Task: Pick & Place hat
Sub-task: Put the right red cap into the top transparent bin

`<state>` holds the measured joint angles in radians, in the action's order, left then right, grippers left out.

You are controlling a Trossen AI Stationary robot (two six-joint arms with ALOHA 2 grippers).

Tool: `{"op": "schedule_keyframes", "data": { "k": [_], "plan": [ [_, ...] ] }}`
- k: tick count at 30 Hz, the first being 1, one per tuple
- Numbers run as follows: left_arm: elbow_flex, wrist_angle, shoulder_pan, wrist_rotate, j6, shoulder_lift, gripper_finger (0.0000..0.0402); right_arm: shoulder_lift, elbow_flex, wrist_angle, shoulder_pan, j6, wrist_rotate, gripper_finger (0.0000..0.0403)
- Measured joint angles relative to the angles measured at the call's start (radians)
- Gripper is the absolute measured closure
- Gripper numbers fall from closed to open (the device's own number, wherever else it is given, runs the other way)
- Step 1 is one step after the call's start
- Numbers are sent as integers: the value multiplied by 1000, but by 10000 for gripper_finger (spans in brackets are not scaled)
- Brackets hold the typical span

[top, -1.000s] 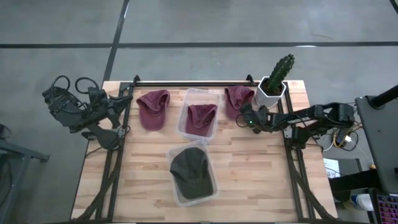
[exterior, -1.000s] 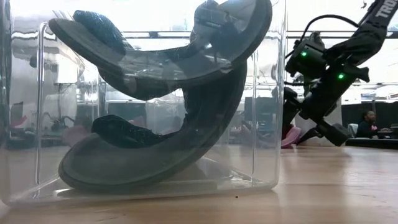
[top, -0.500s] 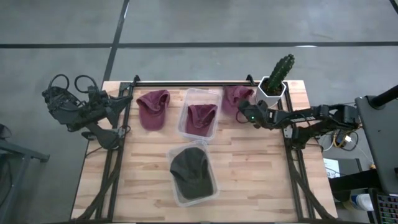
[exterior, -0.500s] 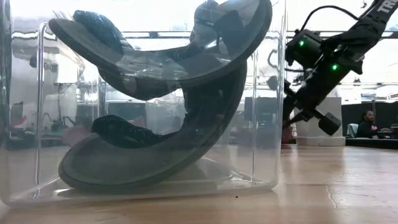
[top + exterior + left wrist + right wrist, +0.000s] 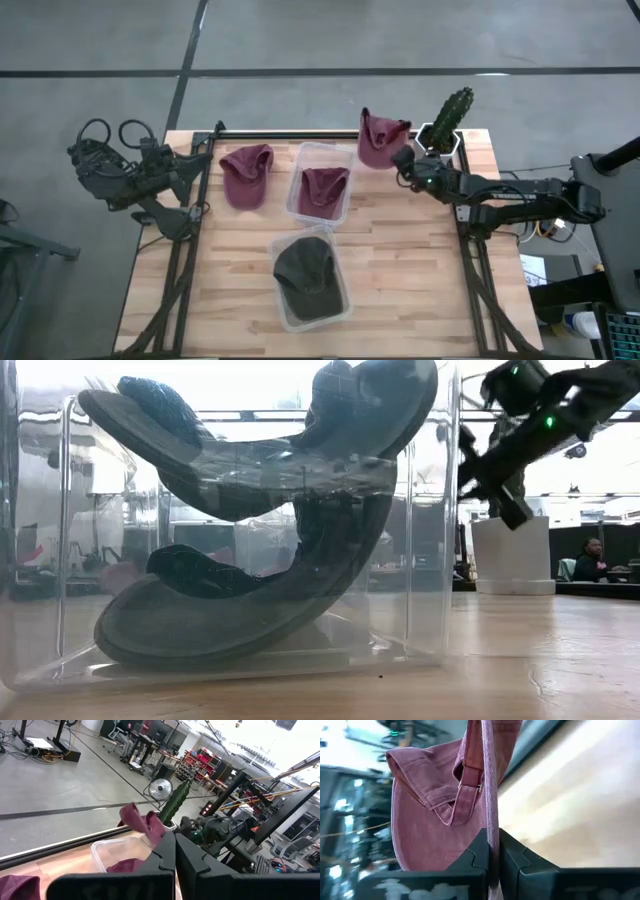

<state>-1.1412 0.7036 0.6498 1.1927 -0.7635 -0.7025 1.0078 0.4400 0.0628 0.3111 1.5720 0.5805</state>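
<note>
My right gripper (image 5: 403, 158) is shut on a maroon hat (image 5: 380, 138) and holds it up over the table's far right part, next to the cactus. The hat fills the right wrist view (image 5: 435, 805), with its back strap and buckle (image 5: 470, 790) showing. A second maroon hat (image 5: 246, 175) lies flat on the table. A third (image 5: 322, 190) lies in a clear bin (image 5: 300, 165). A dark hat (image 5: 305, 275) sits curled in a nearer clear bin (image 5: 430, 560). My left gripper (image 5: 174, 865) is shut and empty, off the table's left edge (image 5: 190, 170). My right gripper pinches a thin edge of the maroon hat (image 5: 492, 827) between its two fingers, close to the back strap opening. The fingers come from the table's right side, slanting up. The hat is lifted clear of the table and stands past the fingertips.
A cactus in a white pot (image 5: 445, 125) stands at the far right corner, right beside the held hat; the pot also shows in the low view (image 5: 510, 555). A dark rail (image 5: 300, 133) runs along the far edge. Bare wood (image 5: 410, 270) lies on the near right.
My right gripper has risen and gone toward the table's far edge, tipping upward, now shut on the maroon hat. The hat, which lay on the table at the far right, is now lifted clear and stands up past the fingers.
</note>
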Motion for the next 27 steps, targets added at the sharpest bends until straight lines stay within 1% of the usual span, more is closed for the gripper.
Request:
{"op": "schedule_keyframes", "data": {
  "k": [5,8,11,14,20,27],
  "plan": [
    [0,0,0,1,7,0,399,-33,85,25,-46,-74,-36,393],
    [0,0,0,2,7,0,399,-18,164,21,-83,-85,-38,393],
    [0,0,0,21,-14,0,399,23,250,-5,-123,-54,-35,392],
    [0,0,0,40,-47,2,399,96,357,-91,-175,-25,-35,392],
    [0,0,0,40,6,3,399,284,598,-296,-278,70,-33,391],
    [0,0,0,40,30,8,399,441,887,-677,-359,200,-28,391]
  ]
}}
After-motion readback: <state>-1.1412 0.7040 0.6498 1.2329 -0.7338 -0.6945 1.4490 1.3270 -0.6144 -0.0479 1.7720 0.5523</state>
